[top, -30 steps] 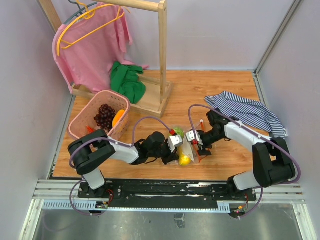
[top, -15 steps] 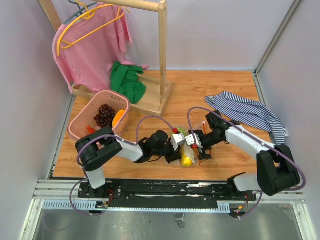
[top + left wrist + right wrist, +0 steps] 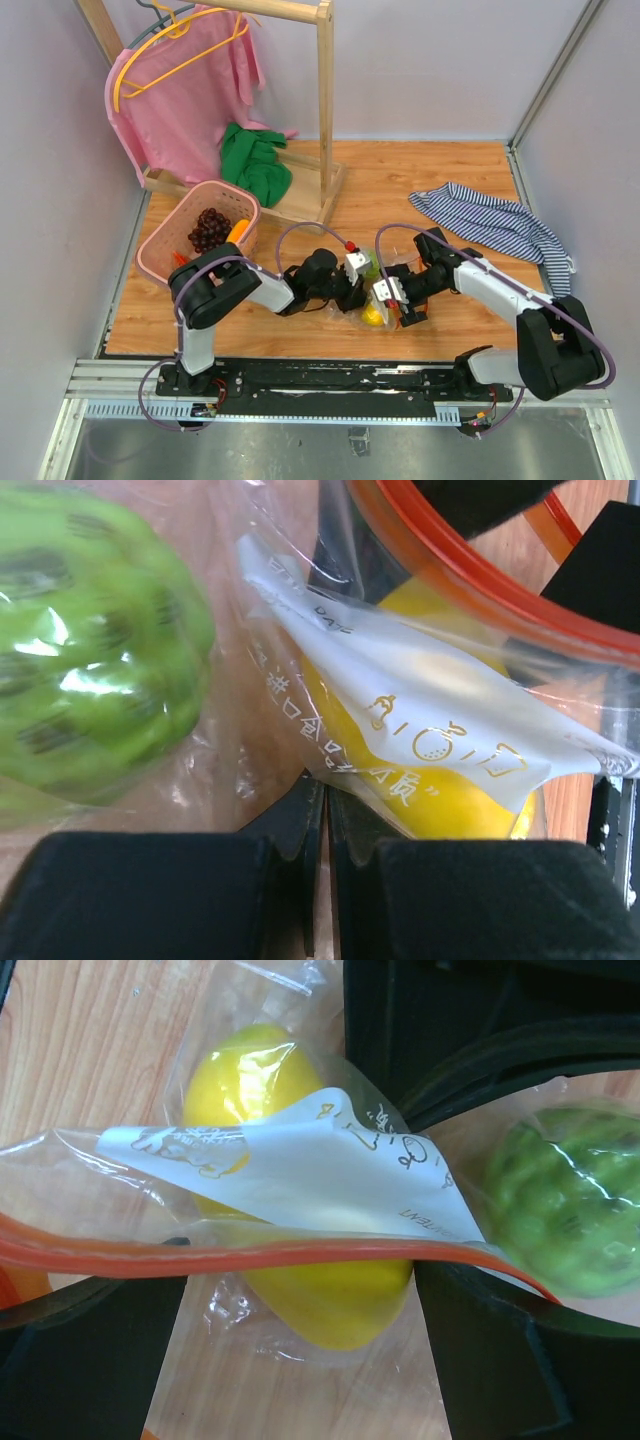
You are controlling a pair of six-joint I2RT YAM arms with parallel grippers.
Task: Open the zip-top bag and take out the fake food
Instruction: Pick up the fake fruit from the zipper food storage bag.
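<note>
Zip-top bag (image 3: 300,1170) lies on the wooden bench (image 3: 80,1050) near its front edge, in the middle, directly between the two pincers and well apart from the pink basket (image 3: 160,245) and the striped cloth (image 3: 500,225). From the top view its long axis goes about from far to near: the green leafy ball (image 3: 90,650) sits at the far end and the yellow oval fruit (image 3: 320,1300) at the near end, both inside the clear plastic. The red-orange zip strip (image 3: 250,1257) is on the side turned to the right arm. In the right wrist view it runs across the picture from left to right, over the yellow fruit, and sinks a little at its right end. The yellow fruit itself points slanted, from upper left to lower right in that view, and the white label (image 3: 400,710) covers its middle. The left pincer (image 3: 325,810) is almost fully closed, and a fold of the bag's plastic goes down into the thin gap between its fingers, so it pinches the bag just below the fruit. The right pincer (image 3: 290,1290) stands wide apart, with the zip strip lying across both fingers. It clamps nothing, and I cannot tell if its fingers are inside the mouth of the bag.
</note>
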